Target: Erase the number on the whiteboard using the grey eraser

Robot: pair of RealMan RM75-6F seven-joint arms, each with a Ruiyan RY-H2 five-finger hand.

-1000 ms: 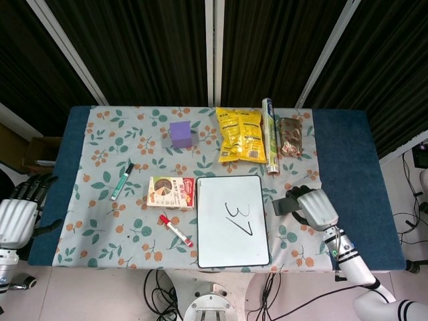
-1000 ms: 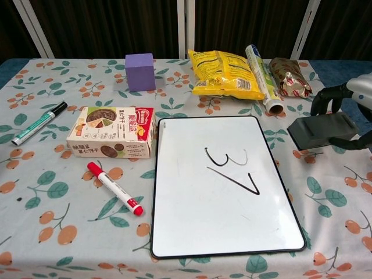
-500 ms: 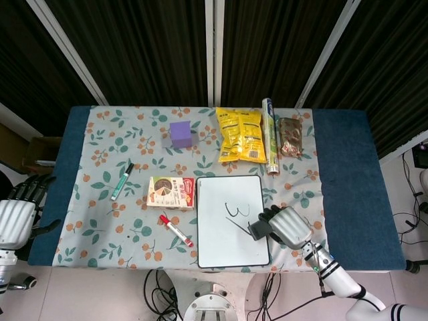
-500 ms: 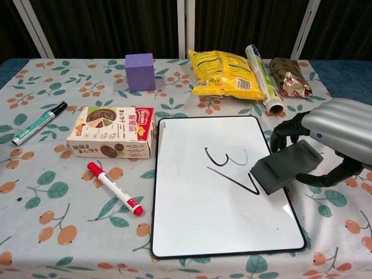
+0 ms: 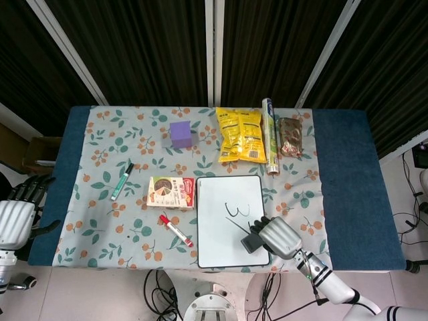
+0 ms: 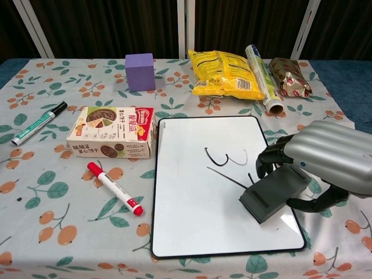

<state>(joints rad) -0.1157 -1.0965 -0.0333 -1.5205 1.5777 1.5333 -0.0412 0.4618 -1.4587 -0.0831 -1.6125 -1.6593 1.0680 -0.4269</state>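
The whiteboard (image 5: pixel 224 200) (image 6: pixel 197 197) lies at the table's front centre. A black "3" (image 6: pixel 224 158) and most of a "7" remain on it. My right hand (image 5: pixel 277 235) (image 6: pixel 331 160) holds the grey eraser (image 5: pixel 253 241) (image 6: pixel 274 192), whose pad rests on the board's lower right area, over the corner of the "7". My left hand (image 5: pixel 17 210) hangs off the table's left edge, fingers apart and holding nothing.
A biscuit box (image 6: pixel 110 132), a red marker (image 6: pixel 115 188) and a green marker (image 6: pixel 38 123) lie left of the board. Behind it sit a purple cube (image 6: pixel 140 71), a yellow snack bag (image 6: pixel 225 74), a rolled tube (image 6: pixel 263 78) and a brown packet (image 6: pixel 289 77).
My right hand carried the eraser from the table's right side onto the board and down toward the front. Most of the "7" is still visible. The left hand stayed put.
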